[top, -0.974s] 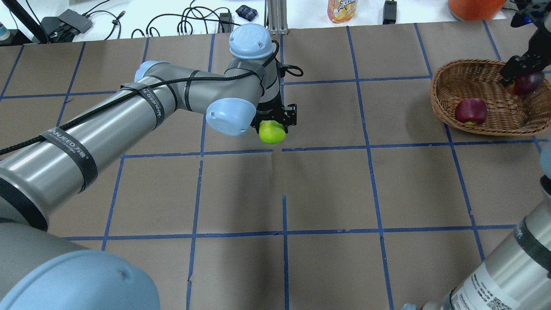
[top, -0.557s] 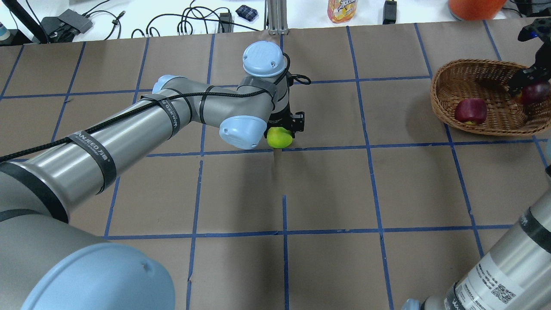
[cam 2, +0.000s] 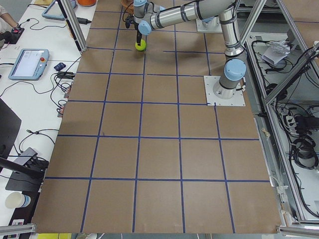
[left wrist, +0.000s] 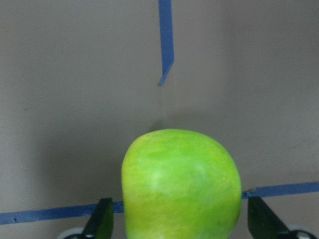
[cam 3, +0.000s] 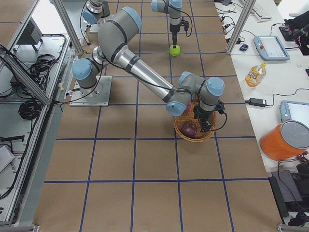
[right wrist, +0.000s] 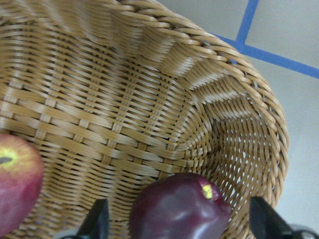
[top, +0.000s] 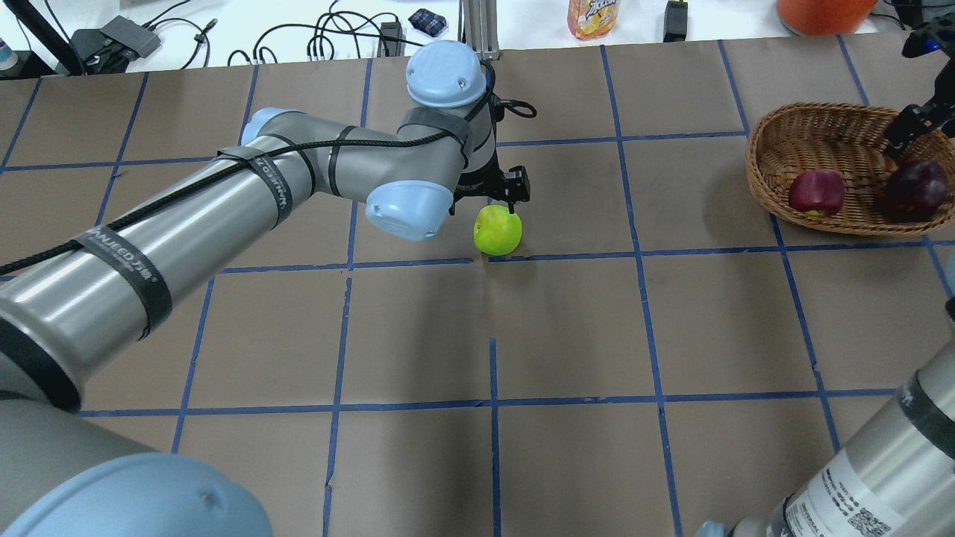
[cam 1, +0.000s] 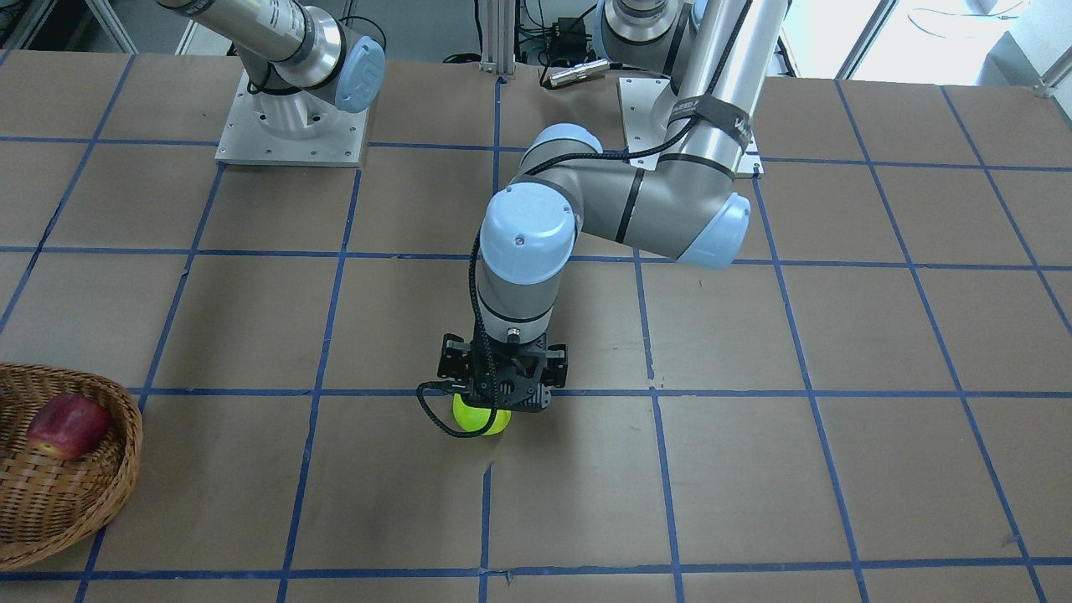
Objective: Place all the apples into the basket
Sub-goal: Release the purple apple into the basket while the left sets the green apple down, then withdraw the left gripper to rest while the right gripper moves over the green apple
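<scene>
Left gripper [left wrist: 182, 223] hangs spread wide around the lime green apple [top: 498, 230], which sits on the table [top: 567, 328]. Right gripper [right wrist: 179, 221] gapes open over the wicker basket [top: 776, 134], where 2 apples lie: maroon apple [top: 916, 190] and red apple [top: 817, 192]

Down into woven basket [right wrist: 149, 99]. Dark maroon apple [right wrist: 179, 209] nearest, between spread fingertips [right wrist: 99, 221] of right gripper [right wrist: 180, 226], untouched. Red apple [right wrist: 17, 189] at left edge. Blue tape [right wrist: 279, 59] far right.

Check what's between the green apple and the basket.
Nothing. In the overhead view, the stretch from the green apple to the basket is bare table, crossed only by blue tape lines.
</scene>
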